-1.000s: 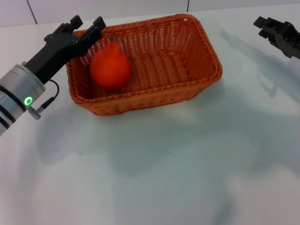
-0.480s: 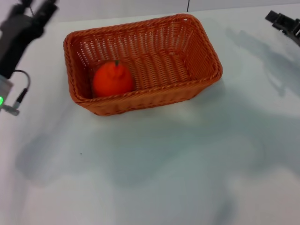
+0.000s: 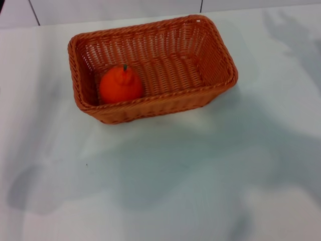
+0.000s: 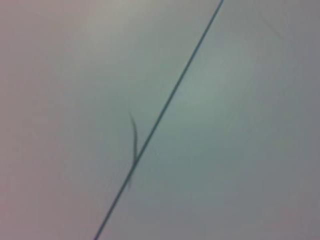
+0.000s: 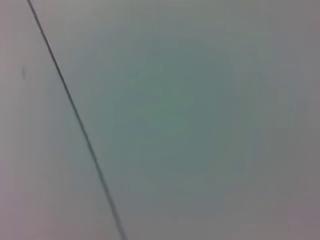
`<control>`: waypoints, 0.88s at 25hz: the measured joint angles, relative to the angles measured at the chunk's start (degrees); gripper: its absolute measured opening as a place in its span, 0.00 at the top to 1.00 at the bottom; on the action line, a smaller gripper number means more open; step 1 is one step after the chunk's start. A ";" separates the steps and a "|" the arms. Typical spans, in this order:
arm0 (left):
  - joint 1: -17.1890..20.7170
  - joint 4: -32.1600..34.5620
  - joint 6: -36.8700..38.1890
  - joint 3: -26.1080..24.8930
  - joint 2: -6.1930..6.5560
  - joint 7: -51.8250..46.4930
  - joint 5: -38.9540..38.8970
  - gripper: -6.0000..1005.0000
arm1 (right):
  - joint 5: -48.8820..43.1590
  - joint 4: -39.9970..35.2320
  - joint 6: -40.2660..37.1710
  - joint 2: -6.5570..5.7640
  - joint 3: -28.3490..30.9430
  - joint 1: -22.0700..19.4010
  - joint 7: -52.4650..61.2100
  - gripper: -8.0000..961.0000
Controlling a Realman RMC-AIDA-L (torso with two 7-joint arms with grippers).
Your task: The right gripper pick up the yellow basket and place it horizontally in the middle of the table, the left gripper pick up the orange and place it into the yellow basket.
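The basket [image 3: 165, 70], orange-brown woven wicker, lies lengthwise across the far middle of the white table [image 3: 165, 181] in the head view. The orange [image 3: 120, 85], round with a short dark stem, rests inside the basket at its left end. Neither gripper shows in any view. Only a tiny dark sliver shows at the top left corner of the head view. Both wrist views show only a plain pale surface crossed by a thin dark line.
Soft arm shadows lie across the table in front of the basket and at the far right. A wall with dark seams [image 3: 201, 5] runs along the table's far edge.
The left gripper rose and withdrew out of view at the left, leaving the orange in the basket. The right gripper pulled away out of view at the far right.
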 joint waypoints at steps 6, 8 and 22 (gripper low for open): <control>-0.80 0.14 -1.07 -1.49 0.12 1.21 0.00 0.11 | 6.21 2.22 0.58 0.29 0.33 0.03 -10.83 0.52; -0.94 0.29 -1.31 -1.67 0.15 1.22 0.01 0.11 | 7.04 2.54 0.41 0.27 0.33 0.32 -12.12 0.52; -0.79 0.16 -1.64 -2.41 0.19 1.25 -0.02 0.12 | 7.64 3.94 0.17 0.30 3.08 2.73 -17.32 0.25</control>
